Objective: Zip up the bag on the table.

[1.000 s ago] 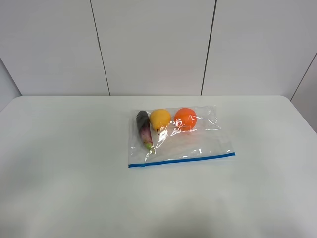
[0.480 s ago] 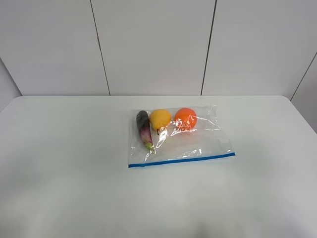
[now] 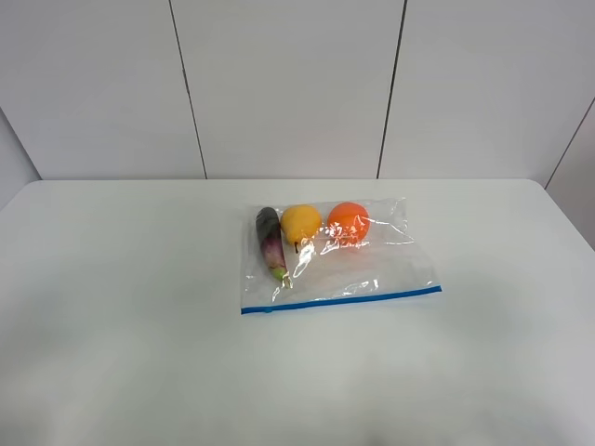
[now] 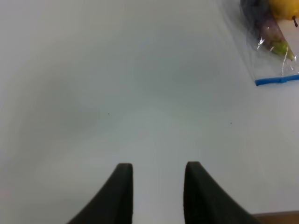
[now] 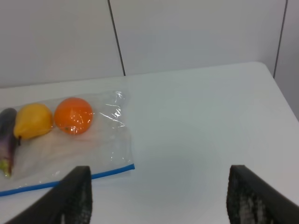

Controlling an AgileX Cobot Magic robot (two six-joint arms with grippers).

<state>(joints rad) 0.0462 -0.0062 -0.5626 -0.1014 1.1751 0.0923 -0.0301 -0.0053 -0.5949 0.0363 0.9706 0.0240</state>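
The clear bag (image 3: 339,265) lies flat in the middle of the white table (image 3: 121,279), its blue zipper strip (image 3: 341,299) along the near edge. Inside sit an orange (image 3: 348,221), a yellow fruit (image 3: 300,223) and a purple eggplant (image 3: 271,242). Neither arm shows in the exterior view. In the left wrist view my left gripper (image 4: 156,169) is open over bare table, with the bag's zipper end (image 4: 276,80) off to one side. In the right wrist view my right gripper (image 5: 159,175) is wide open, the bag (image 5: 65,140) ahead of it and apart from it.
Grey wall panels (image 3: 288,84) stand behind the table's far edge. The table's right edge (image 3: 567,223) and rounded far corners are in view. A wooden strip (image 4: 275,217) shows at the left wrist view's corner.
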